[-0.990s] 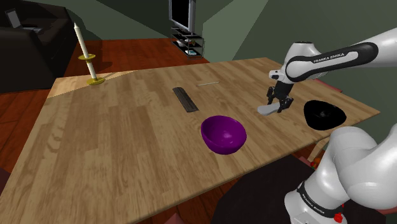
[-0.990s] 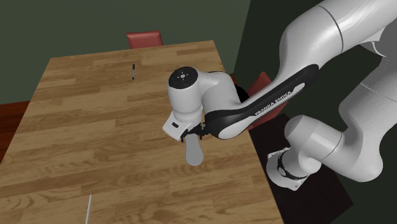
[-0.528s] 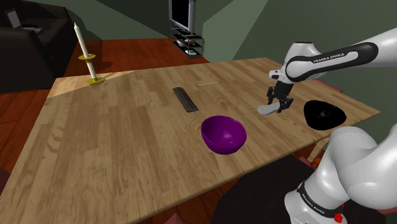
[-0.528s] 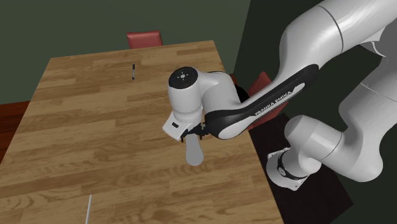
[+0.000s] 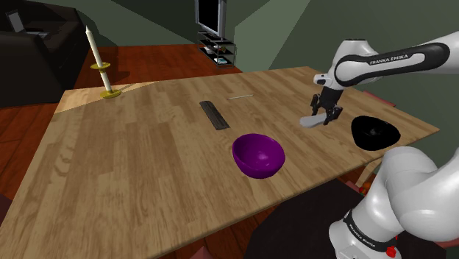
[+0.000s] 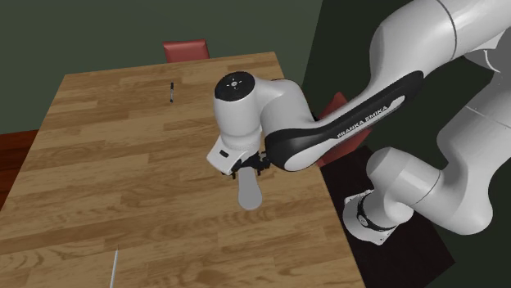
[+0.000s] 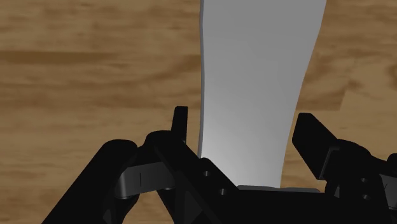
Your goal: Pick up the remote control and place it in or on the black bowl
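Where the white arm (image 5: 390, 62) reaches over the wooden counter (image 5: 147, 162), the black tool (image 5: 326, 112) grips one end of the pale grey paddle-shaped object (image 5: 312, 121), which juts out toward the shoulder view's left. In the wrist view the two fingers (image 7: 181, 124) clasp the object's sides above the wood grain. The black bowl (image 5: 374, 132) sits near the tool, on the shoulder view's right, apart from the paddle-shaped object. A purple bowl (image 5: 258, 154) stands further left, by the counter's near edge. A candle (image 5: 94, 55) stands at the far left corner.
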